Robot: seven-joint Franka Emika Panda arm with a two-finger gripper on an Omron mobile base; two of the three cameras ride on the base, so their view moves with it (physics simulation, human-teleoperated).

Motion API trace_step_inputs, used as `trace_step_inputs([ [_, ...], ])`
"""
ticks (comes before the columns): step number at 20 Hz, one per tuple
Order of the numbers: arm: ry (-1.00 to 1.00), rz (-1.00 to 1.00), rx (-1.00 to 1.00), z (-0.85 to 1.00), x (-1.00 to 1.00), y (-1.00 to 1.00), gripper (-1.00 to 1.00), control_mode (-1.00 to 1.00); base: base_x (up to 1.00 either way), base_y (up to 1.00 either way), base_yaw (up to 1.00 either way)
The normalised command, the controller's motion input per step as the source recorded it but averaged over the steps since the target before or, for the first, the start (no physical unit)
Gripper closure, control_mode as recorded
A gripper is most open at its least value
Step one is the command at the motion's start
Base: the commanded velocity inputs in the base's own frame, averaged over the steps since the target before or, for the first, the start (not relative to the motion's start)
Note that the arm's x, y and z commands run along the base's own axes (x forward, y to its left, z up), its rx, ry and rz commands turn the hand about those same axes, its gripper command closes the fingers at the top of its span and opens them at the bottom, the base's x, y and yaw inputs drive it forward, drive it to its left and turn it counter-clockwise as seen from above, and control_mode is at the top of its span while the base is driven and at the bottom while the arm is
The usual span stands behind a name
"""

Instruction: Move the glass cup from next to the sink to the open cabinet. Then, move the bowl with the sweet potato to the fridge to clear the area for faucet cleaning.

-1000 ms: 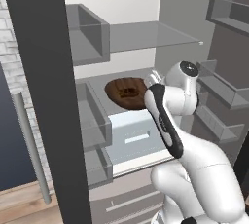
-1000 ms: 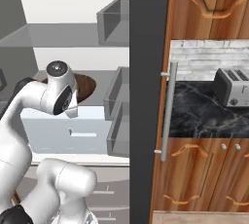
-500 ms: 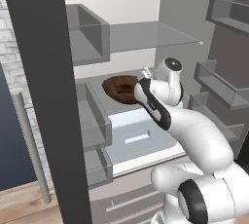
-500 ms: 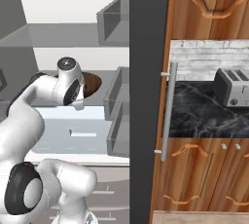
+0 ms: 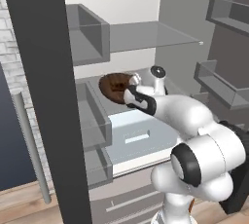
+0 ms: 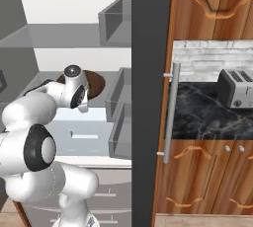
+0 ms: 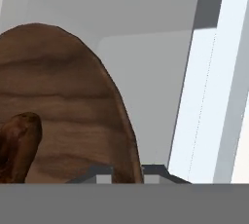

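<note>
The dark brown wooden bowl (image 5: 114,85) is inside the fridge (image 5: 146,34), at the level of its middle shelf. My gripper (image 5: 133,80) reaches in from the right and holds the bowl's near rim. In the hand view the bowl (image 7: 73,101) covers the left half, with the brown-orange sweet potato (image 7: 19,142) lying in it at the left edge. The gripper (image 7: 126,173) is shut on the bowl's rim, which passes between the two dark fingertips (image 7: 99,174). From the right base view the bowl (image 6: 95,83) shows behind my white wrist.
A light crisper drawer (image 5: 131,133) sits below the bowl's shelf. Grey bins line the fridge's left wall (image 5: 90,116), and door shelves (image 5: 221,84) stand at the right. Beyond the fridge's black edge (image 6: 148,97) are a dark marble counter (image 6: 207,115) and a toaster (image 6: 239,88).
My arm has stretched deeper into the fridge and its elbow now shows higher. The bowl has gone a little further in and to the left with the gripper.
</note>
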Motion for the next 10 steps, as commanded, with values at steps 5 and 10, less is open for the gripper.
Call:
trace_step_inputs([
  [5,0.0,-0.05,0.0,-0.17,0.75,0.04,1.0,-1.0,0.0,0.0,0.0],
  [10,-0.01,-0.04,0.03,0.19,-0.32,-0.09,-1.0,-1.0,0.0,0.0,0.0],
])
